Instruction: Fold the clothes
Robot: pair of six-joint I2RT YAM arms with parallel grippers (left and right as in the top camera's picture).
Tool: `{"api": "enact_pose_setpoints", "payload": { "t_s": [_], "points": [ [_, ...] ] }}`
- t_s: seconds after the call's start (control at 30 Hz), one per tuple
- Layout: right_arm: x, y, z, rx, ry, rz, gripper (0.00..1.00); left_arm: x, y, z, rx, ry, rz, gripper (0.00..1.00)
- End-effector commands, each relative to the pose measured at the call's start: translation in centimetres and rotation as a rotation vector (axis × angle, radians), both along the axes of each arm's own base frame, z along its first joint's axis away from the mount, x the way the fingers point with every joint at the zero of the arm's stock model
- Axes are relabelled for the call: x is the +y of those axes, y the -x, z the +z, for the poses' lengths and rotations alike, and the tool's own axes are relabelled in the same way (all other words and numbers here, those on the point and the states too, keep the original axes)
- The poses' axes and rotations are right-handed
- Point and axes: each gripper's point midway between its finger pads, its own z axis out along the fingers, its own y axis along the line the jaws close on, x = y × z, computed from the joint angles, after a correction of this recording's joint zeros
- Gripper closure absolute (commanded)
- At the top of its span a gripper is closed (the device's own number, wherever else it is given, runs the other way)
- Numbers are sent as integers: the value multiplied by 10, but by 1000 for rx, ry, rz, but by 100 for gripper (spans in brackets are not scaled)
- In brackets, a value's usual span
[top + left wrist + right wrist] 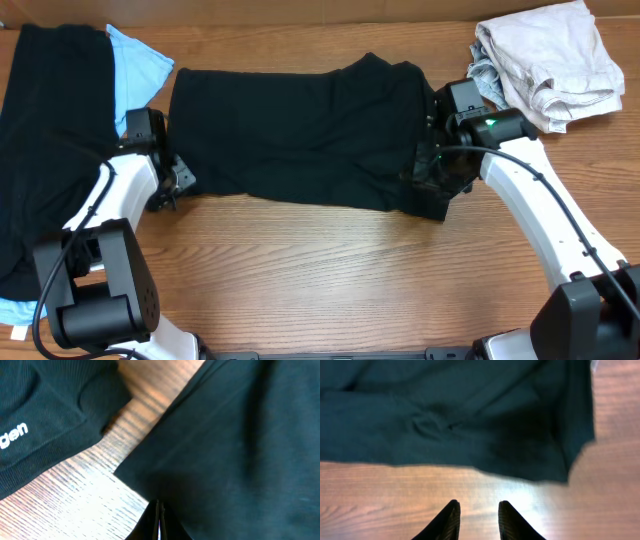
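A black T-shirt (300,140) lies folded into a wide band across the middle of the table. My left gripper (175,188) is at its lower-left corner. In the left wrist view its jaws (159,509) are shut on the edge of the black cloth (235,450). My right gripper (437,172) is at the shirt's right end. In the right wrist view its fingers (477,510) are open and empty over bare wood, just short of the shirt's edge (470,430).
A pile of black clothes (50,140) with white lettering (12,435) lies at the far left, with a light-blue garment (140,62) beside it. Crumpled beige clothes (550,60) sit at the back right. Wooden tabletop (330,270) runs along the front.
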Motion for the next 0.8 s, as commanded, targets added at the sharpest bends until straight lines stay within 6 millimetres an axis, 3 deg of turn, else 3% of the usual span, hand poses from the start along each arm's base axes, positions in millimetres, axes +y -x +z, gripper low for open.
{"api": "enact_pose_setpoints", "payload": {
  "t_s": [0.0, 0.43, 0.63, 0.77],
  "points": [
    [0, 4, -21, 1, 20, 3, 71, 9, 11, -9, 27, -64, -4, 96],
    [-4, 10, -66, -18, 15, -4, 67, 18, -3, -8, -44, -115, 8, 96],
    [-12, 9, -88, -60, 35, -23, 95, 26, -1, -6, -35, -162, 20, 96],
    [-24, -4, -94, -126, 71, -53, 96, 27, -1, -6, -33, -166, 22, 96]
  ]
}}
